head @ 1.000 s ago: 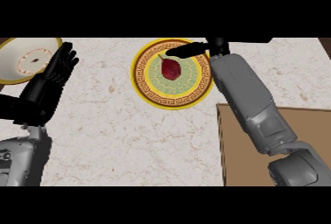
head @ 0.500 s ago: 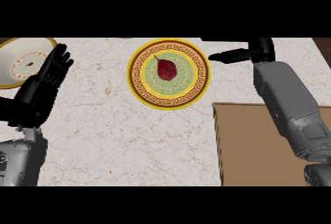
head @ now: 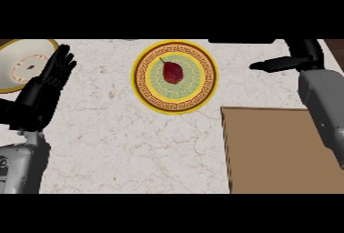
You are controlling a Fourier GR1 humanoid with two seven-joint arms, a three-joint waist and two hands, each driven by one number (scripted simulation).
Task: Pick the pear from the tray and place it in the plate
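Withdrawn rightward from the plate [head: 149, 93], right hand [head: 285, 63] now released and clear. Left hand [head: 46, 86] resting open beside a bowl [head: 13, 57]. Pear [head: 173, 72] lying on the plate's centre; tray [head: 282, 150] bare. Placement looks done; only retreat left.

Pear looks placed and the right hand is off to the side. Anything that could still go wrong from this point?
Little, probably. The pear lies in the plate, with the right hand open and apart from it. Two small risks: the pear sits on a flat centre and might roll if the plate is nudged. The resting left hand stands beside a second dish at the counter's edge, so any arm motion there could bump it.
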